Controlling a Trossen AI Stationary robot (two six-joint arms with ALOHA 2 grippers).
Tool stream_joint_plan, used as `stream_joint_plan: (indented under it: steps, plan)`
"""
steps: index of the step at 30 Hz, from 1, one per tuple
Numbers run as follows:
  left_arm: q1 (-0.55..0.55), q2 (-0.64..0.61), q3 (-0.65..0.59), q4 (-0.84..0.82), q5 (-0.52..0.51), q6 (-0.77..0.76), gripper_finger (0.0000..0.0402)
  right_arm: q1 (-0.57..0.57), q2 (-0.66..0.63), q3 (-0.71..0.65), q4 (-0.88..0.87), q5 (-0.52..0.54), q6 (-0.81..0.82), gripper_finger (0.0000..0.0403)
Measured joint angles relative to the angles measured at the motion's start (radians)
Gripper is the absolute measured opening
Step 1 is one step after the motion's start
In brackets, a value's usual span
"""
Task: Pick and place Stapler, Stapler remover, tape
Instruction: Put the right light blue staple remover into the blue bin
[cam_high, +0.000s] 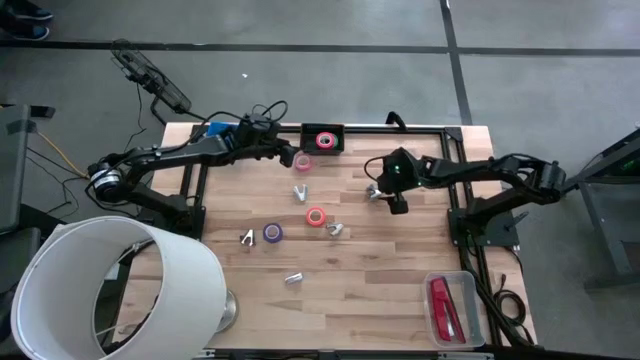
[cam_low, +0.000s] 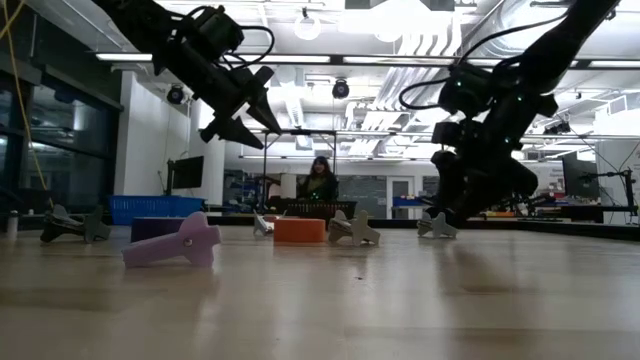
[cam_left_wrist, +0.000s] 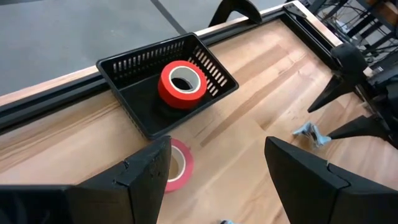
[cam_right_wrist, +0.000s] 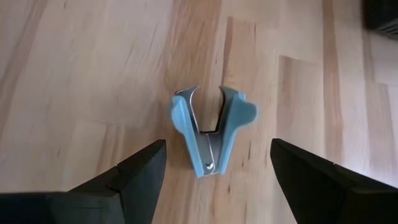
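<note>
My right gripper (cam_right_wrist: 217, 143) (cam_high: 383, 193) hangs open, low over the table's right middle. A blue stapler remover (cam_right_wrist: 211, 134) lies flat on the wood ahead of it, between the finger lines, untouched. My left gripper (cam_left_wrist: 217, 144) (cam_high: 290, 155) is open, higher up, near the table's far edge. A pink tape roll (cam_left_wrist: 177, 167) (cam_high: 302, 161) lies flat on the wood beside one of its fingers. A red tape roll (cam_left_wrist: 181, 84) lies in the black basket (cam_left_wrist: 140, 65) (cam_high: 322, 128) beyond. The red stapler (cam_high: 445, 308) lies in a clear tray (cam_high: 468, 285) at the near right.
More tape rolls, red (cam_high: 315, 215) and purple (cam_high: 272, 232), and silvery stapler removers (cam_high: 300, 190) (cam_high: 247, 237) (cam_high: 335, 230) (cam_high: 293, 278) are scattered over the middle of the table. A large white drum (cam_high: 110, 290) covers the near left corner. A person (cam_low: 320, 185) stands far behind the table.
</note>
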Motion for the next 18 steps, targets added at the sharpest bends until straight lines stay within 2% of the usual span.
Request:
stream_joint_plan:
  steps: [5, 10, 18]
  plan:
    - [0.0, 0.0, 0.0, 0.0, -0.001, 0.0, 0.0253, -0.002, 0.008, -0.008, 0.031, -0.012, 0.012, 0.0279]
    - [0.0, 0.0, 0.0, 0.0, -0.002, 0.0, 0.0253, -0.005, 0.069, -0.008, 0.037, -0.027, 0.05, 0.0279]
    - [0.0, 0.0, 0.0, -0.001, -0.002, -0.001, 0.0253, -0.005, 0.145, -0.007, 0.159, -0.079, 0.082, 0.0279]
